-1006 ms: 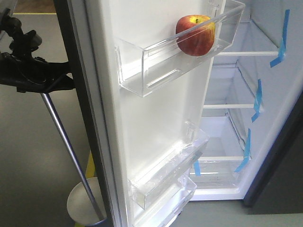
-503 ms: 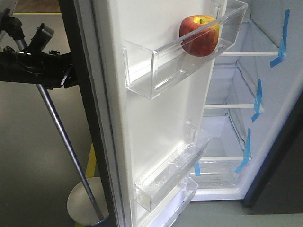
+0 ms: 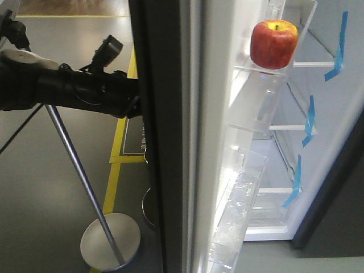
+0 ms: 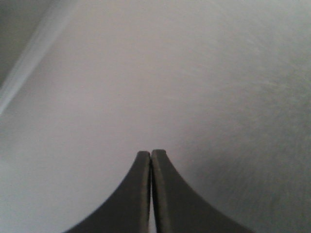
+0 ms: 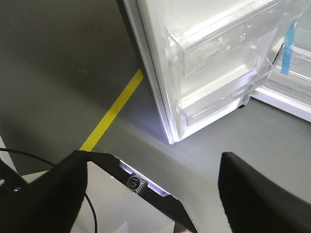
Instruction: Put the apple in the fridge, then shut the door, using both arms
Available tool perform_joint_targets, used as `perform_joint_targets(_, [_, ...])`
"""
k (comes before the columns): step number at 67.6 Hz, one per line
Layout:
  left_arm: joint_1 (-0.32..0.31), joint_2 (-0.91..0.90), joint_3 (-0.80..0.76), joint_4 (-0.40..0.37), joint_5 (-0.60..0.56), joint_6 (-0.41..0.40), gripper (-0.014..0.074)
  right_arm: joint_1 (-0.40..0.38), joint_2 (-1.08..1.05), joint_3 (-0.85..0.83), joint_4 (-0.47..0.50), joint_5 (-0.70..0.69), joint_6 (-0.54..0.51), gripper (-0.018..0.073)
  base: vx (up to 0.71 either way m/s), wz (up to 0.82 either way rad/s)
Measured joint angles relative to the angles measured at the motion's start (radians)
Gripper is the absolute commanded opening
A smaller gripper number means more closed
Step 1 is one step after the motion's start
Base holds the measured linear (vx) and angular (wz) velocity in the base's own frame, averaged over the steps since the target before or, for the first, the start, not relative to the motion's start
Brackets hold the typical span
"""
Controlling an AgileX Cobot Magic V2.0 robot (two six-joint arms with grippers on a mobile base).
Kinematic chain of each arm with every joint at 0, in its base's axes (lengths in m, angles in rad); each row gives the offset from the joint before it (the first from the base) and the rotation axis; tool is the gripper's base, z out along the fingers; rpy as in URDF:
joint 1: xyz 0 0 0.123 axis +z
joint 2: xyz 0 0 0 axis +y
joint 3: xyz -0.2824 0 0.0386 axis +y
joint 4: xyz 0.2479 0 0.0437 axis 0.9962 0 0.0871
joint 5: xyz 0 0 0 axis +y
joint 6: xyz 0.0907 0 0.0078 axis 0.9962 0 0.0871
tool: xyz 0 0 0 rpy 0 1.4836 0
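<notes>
Jaws together, the left gripper (image 4: 150, 153) is pushing the grey outside of the door (image 3: 162, 142). It is swinging nearer shut than a second ago, carrying the apple (image 3: 274, 44) at the end of its upper bin (image 3: 259, 96) nearest the fridge (image 3: 324, 85). The right gripper (image 5: 151, 156) is hanging spread, empty.

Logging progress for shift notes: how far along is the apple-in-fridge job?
Done: the apple sits in the upper door bin. In hand: the door stands partly shut, the shut left gripper close against its grey outer face; the right gripper is open. Left: shutting the fridge fully.
</notes>
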Motion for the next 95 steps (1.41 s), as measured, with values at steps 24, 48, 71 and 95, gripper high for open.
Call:
perform_joint_targets(24, [-0.235,0.000,0.000,-0.001,-0.172,0.043,-0.0006,0.000,0.000,0.000,0.000,0.000,0.000,0.0535,0.00,0.00])
perform_joint_targets(48, [-0.272,-0.001,0.000,0.141,-0.186,0.063,-0.0006,0.000,0.000,0.000,0.000,0.000,0.000,0.0535,0.00,0.00])
perform_joint_targets(71, [-0.272,-0.154,0.034,0.851,-0.185,-0.442,-0.0006,0.000,0.000,0.000,0.000,0.000,0.000,0.0535,0.00,0.00])
perform_joint_targets(95, [-0.265,-0.428,0.395,1.109,-0.366,-0.623,-0.0006,0.000,0.000,0.000,0.006,-0.037,0.000,0.0535,0.00,0.00])
